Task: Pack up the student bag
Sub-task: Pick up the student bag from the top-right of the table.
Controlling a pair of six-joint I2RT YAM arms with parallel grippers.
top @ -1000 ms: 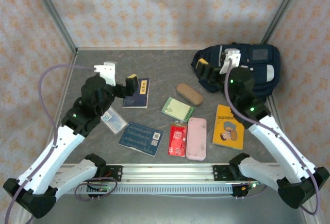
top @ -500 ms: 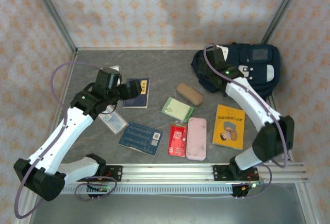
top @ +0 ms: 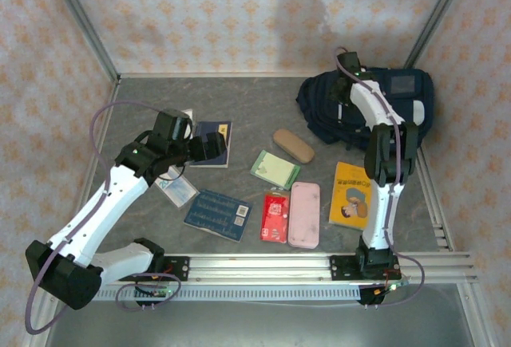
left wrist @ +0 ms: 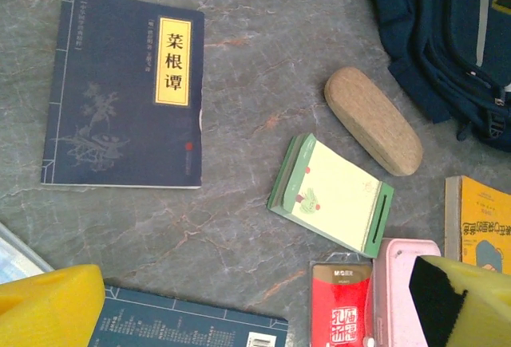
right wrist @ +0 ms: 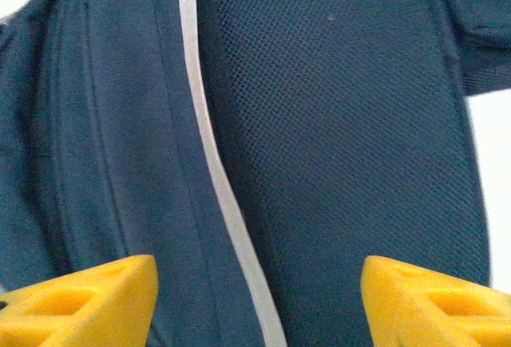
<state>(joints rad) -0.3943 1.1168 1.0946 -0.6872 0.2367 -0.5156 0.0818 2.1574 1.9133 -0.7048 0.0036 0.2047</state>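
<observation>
We log the left arm (top: 96,219) at lower left and the right arm (top: 385,195) at right of the top view, both with glossy white link shells, black joint housings and chunky black bases (top: 60,283). A thin grey-purple cable (top: 97,120) loops off the left arm. In the wrist views we see the left gripper (left wrist: 255,291) has yellow wedge fingers (left wrist: 48,307), one with a black pad (left wrist: 435,299), and the right gripper (right wrist: 257,275) has yellow fingertips (right wrist: 80,299) with moulded recesses.
</observation>
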